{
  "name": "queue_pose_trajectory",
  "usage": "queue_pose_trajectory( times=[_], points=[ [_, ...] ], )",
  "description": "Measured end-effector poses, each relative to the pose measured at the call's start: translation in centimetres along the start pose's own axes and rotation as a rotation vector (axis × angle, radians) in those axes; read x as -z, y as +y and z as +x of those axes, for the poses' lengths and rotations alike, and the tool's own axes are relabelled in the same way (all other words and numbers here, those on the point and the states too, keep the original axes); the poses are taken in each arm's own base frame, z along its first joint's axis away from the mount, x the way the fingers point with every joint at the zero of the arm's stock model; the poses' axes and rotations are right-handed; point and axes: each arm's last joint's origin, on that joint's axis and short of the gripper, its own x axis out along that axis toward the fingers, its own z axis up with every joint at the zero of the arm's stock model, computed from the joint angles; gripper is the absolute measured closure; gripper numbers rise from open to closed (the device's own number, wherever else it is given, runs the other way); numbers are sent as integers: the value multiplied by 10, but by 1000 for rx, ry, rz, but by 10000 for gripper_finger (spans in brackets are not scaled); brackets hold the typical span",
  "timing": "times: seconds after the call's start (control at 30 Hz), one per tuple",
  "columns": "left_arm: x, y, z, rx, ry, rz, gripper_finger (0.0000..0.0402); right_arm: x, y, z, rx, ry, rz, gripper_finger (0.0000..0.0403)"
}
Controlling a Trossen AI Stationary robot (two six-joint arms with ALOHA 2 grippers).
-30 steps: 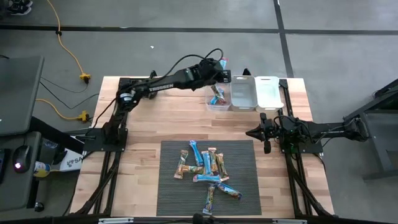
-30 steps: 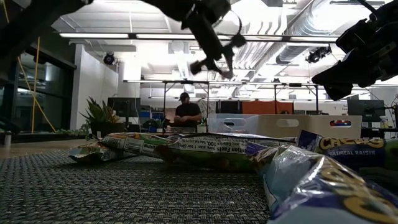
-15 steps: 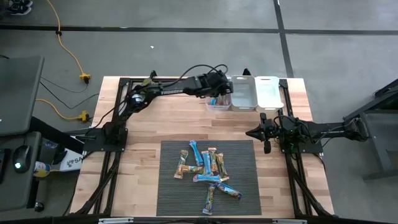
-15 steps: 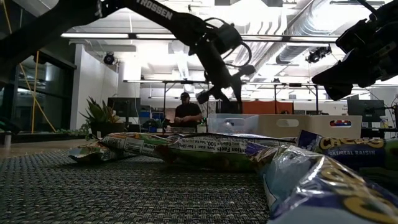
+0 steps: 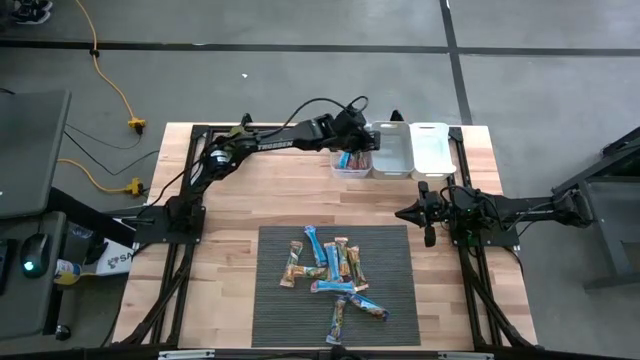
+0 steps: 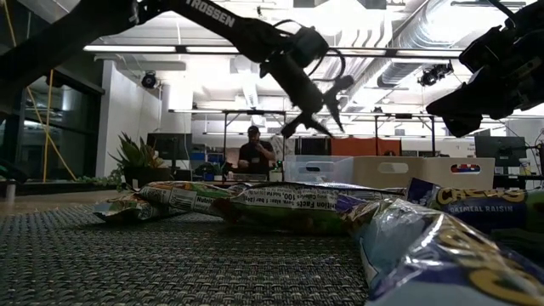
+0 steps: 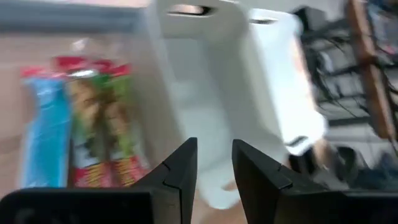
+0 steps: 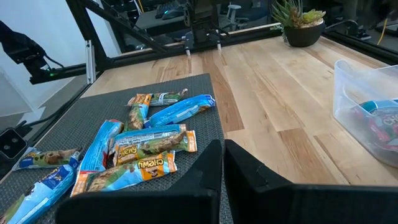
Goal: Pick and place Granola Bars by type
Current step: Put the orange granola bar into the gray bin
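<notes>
My left end effector (image 5: 352, 133) hangs over the far-left clear bin (image 5: 351, 168), fingers narrowly apart, holding nothing. That bin has a blue bar and green/red bars (image 7: 99, 124) lying flat inside. Right end effector (image 5: 412, 213) waits low at the right of the worktop (image 5: 230, 190), fingers nearly closed, empty. Most Granola Bars (image 5: 333, 270) sit in a loose overlapping pile on the dark mat (image 5: 290, 300), near-center. I judge them light, w/ slick crinkly wrappers, slightly bendy. Best hold: across the short width at mid-length, top bar first, since ends are just thin crimped foil.
</notes>
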Motion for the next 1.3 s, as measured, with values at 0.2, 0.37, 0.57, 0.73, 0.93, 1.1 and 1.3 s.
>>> queue_pose_trajectory(
  times=[0.2, 0.37, 0.57, 0.73, 0.93, 1.1, 1.3],
  points=[
    [-22, -13, -29, 179, 54, 259, 302, 0, 0, 0, 0, 0, 0, 402],
    [-45, -21, -72, 405, 142, 567, 302, 0, 0, 0, 0, 0, 0, 402],
    [-50, -27, -136, 567, 290, 718, 302, 0, 0, 0, 0, 0, 0, 402],
    [-30, -35, -183, 609, 442, 768, 302, 0, 0, 0, 0, 0, 0, 402],
    [19, -47, -226, 517, 631, 823, 302, 0, 0, 0, 0, 0, 0, 402],
    [75, -64, -247, 387, 713, 965, 302, 0, 0, 0, 0, 0, 0, 402],
    [133, -83, -261, 280, 675, 1106, 302, 0, 0, 0, 0, 0, 0, 402]
  ],
)
